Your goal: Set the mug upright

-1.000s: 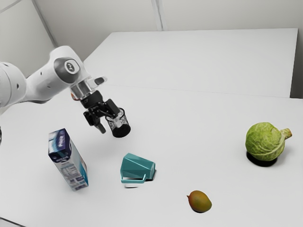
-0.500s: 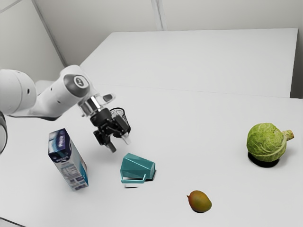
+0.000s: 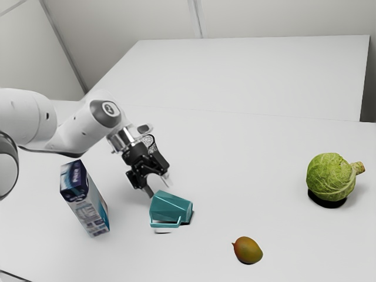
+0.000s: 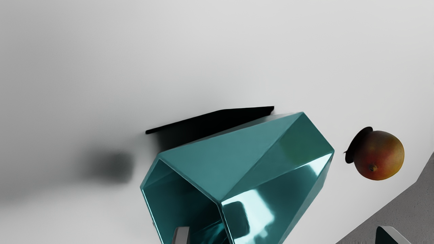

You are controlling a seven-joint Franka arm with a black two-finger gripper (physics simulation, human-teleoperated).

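One each: tipped mug (image 3: 170, 207), end effector (image 3: 160, 190), carton (image 3: 86, 200), mango (image 3: 248, 251), cabbage (image 3: 330, 176), mesh cup (image 3: 151, 143).

The place looks most like a lab or test room, though its exact kind is uncertain. A jointed white robot arm (image 3: 76, 126) works over a broad white tabletop (image 3: 264, 158). Pale, plain walls (image 3: 282, 17) with a vertical seam (image 3: 197, 19) stand behind, and a speckled grey surface (image 4: 407, 206) lies past the tabletop's edge.
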